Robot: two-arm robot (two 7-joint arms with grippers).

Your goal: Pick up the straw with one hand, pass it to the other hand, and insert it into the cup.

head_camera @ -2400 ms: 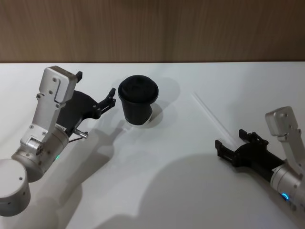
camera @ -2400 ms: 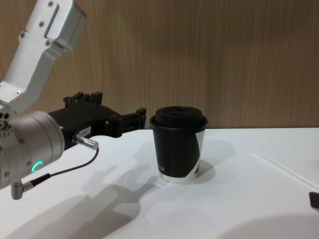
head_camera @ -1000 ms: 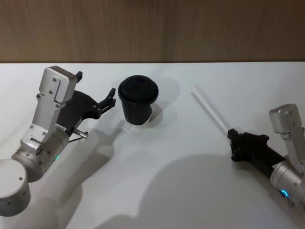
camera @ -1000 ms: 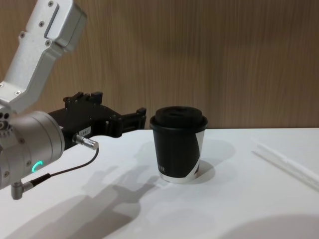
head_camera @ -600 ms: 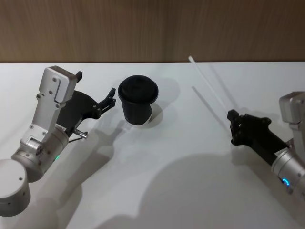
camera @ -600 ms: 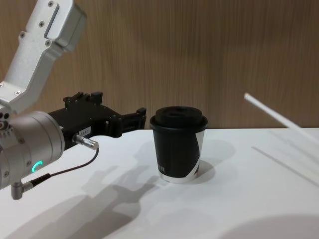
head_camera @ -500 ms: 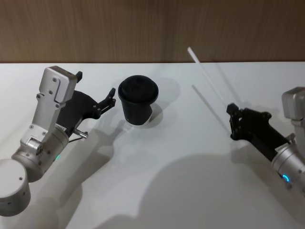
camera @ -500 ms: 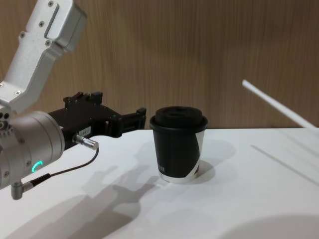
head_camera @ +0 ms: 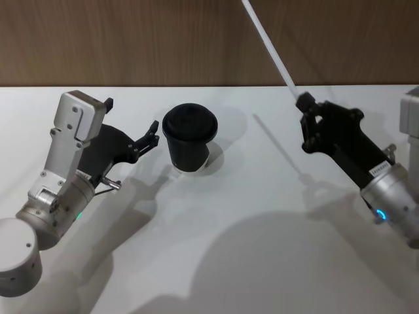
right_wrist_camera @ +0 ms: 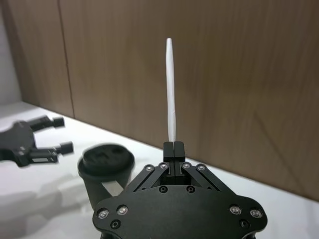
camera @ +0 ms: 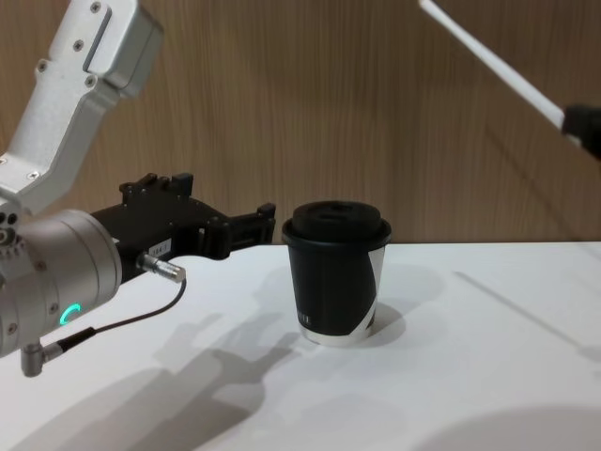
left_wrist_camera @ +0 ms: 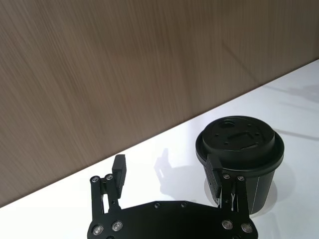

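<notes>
The right gripper (right_wrist_camera: 173,148) is closed tight on the straw (right_wrist_camera: 171,94), which points toward twelve o'clock. The cup (right_wrist_camera: 105,160) sits at ten o'clock, the spread-fingered left gripper (right_wrist_camera: 62,133) farther, near nine.

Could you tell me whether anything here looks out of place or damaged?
Nothing stands out: the cup stands upright with its lid on, the straw looks straight, pinched at one end by the right tool, and the left tool is open beside it.

Cup (head_camera: 190,140) on table (head_camera: 229,255), centre; left pincer (head_camera: 131,116) just left; straw (head_camera: 268,46) aloft, right.
</notes>
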